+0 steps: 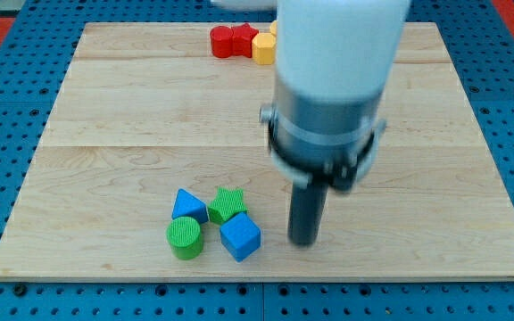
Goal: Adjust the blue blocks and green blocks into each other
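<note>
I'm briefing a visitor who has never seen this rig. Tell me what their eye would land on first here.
The bulky white and grey arm dominates the view's top centre, my tip touching the board just right of the blocks. Next comes the tight cluster at the view's bottom left: blue triangular block, green star-shaped block, green cylinder and blue cube. Red blocks and two yellow blocks sit at the top edge.

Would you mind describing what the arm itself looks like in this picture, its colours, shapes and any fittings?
The arm is a wide, pale white cylinder, blurred at this range. Below it sits a grey metal collar ringed by a dark clamp band. From that hangs a straight dark grey rod, round in section, ending at my tip. No cables, labels or markings can be made out.
</note>
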`<state>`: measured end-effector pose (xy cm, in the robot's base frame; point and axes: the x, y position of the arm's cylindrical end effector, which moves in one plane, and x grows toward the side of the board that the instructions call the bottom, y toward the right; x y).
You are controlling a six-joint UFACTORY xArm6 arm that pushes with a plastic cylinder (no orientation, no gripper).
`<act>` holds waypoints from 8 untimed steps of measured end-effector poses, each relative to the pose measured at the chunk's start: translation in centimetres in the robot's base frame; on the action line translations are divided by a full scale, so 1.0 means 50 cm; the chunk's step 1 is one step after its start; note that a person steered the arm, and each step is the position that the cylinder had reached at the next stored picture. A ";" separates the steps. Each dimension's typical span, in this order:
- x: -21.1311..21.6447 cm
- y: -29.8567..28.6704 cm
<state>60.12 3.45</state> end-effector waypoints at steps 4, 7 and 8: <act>0.027 -0.053; 0.003 -0.141; 0.000 -0.249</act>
<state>60.10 -9.01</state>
